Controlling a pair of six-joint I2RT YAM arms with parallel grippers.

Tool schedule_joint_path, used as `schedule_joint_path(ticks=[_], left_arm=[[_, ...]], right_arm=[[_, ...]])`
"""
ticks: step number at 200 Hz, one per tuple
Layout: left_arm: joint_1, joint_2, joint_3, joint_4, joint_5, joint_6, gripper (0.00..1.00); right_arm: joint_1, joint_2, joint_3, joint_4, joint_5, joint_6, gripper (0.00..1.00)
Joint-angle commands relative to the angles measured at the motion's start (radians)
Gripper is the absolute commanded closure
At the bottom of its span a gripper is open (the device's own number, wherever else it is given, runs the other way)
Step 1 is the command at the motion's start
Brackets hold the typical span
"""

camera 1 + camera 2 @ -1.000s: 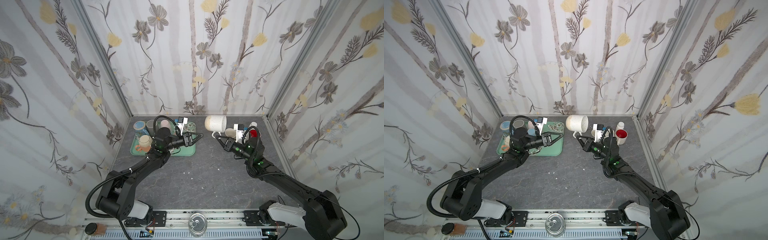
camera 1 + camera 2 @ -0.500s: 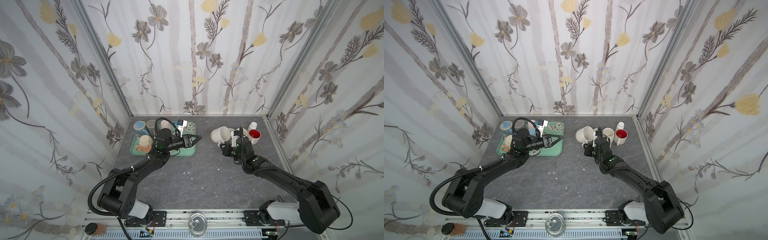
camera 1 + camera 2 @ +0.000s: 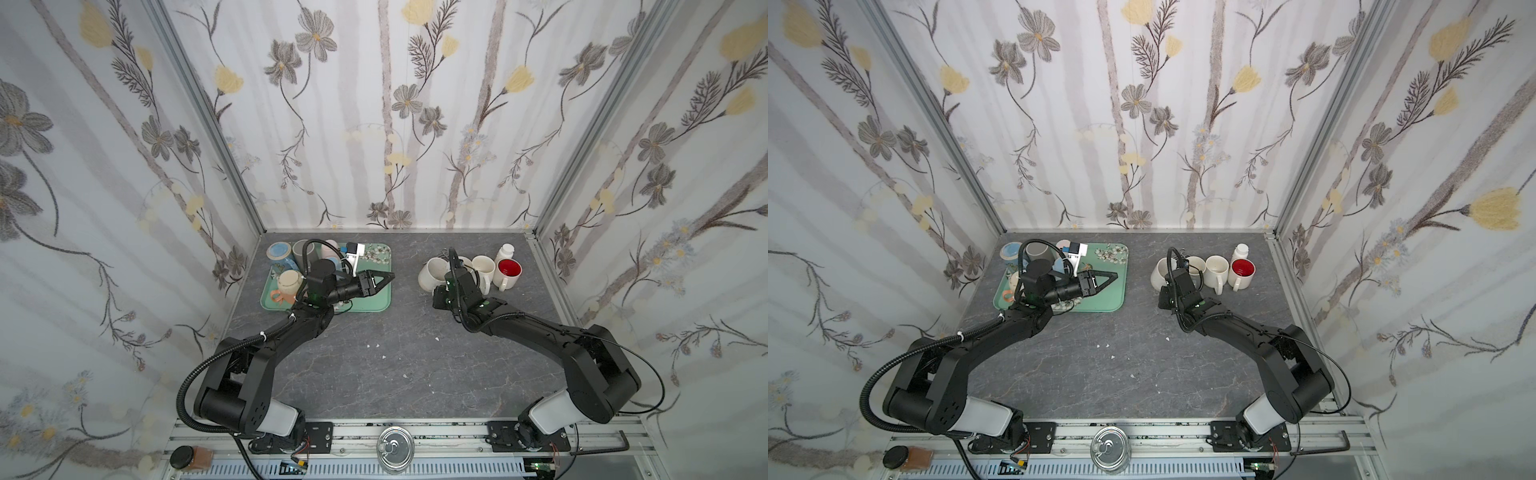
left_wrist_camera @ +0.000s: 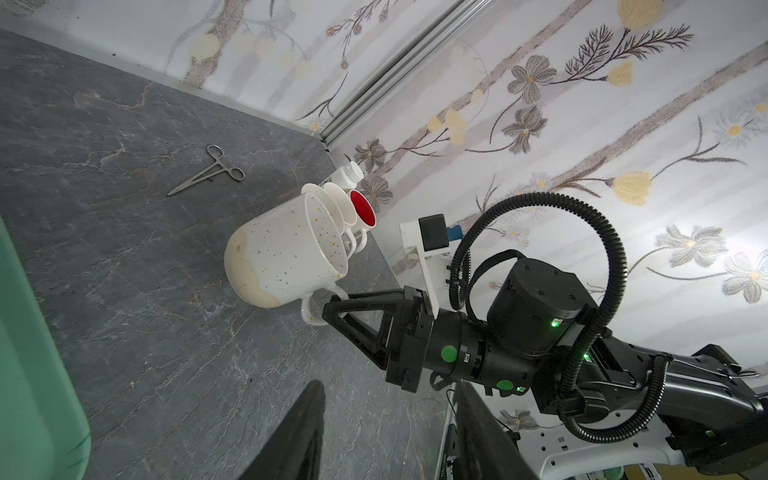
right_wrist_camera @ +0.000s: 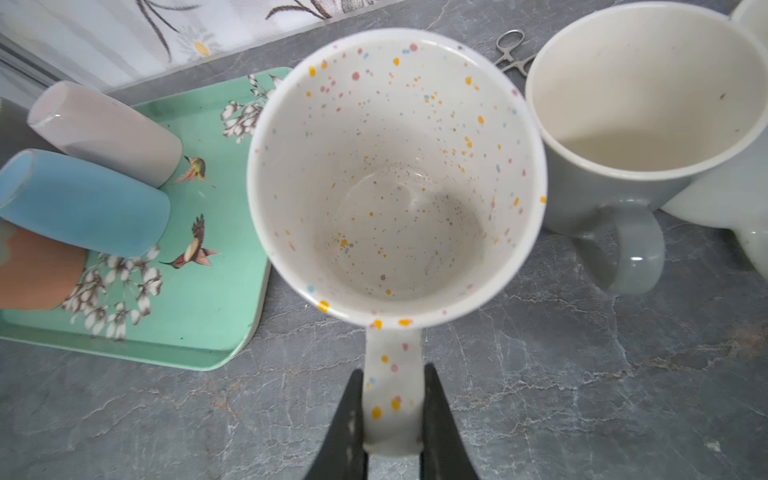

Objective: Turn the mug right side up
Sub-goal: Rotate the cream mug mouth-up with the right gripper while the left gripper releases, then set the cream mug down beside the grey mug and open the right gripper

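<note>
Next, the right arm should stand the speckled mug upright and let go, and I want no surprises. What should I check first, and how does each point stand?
1. The speckled mug upright: not ok, it is tilted.
2. The right end effector shut on the handle: ok.
3. Mug base resting on the table: cannot tell.
4. Gap to the plain mug beside it: cannot tell, the rims look very close.
5. The left end effector out of the way: ok, open and empty over the green tray.
6. The forceps clear of the mug: ok, lying apart.
</note>
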Motion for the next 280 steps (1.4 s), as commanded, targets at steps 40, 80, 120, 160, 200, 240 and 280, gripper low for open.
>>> schedule_joint_path(ticks=[40,80,120,160,200,240,280], left_arm=[[0.030,0.012,-0.015,0.041,0.047,0.005,0.51],[0.044,0.010,-0.027,0.047,0.059,0.005,0.51],[0.058,0.011,-0.042,0.058,0.070,0.004,0.51],[0.068,0.011,-0.043,0.060,0.081,0.003,0.51],[0.082,0.001,-0.054,0.057,0.084,0.002,0.51],[0.096,-0.008,-0.067,0.058,0.088,0.003,0.51],[0.112,-0.007,-0.056,0.038,0.096,0.008,0.50]], right_arm=[[0.007,0.084,0.089,-0.025,0.126,-0.026,1.00],[0.007,0.109,0.111,-0.047,0.171,-0.031,1.00],[0.008,0.144,0.126,-0.041,0.213,-0.048,1.00],[0.005,0.217,0.174,-0.041,0.253,-0.069,1.00],[0.005,0.283,0.244,-0.063,0.277,-0.094,1.00],[0.009,0.299,0.267,-0.098,0.291,-0.088,0.86],[0.021,0.265,0.269,-0.123,0.290,-0.085,0.61]])
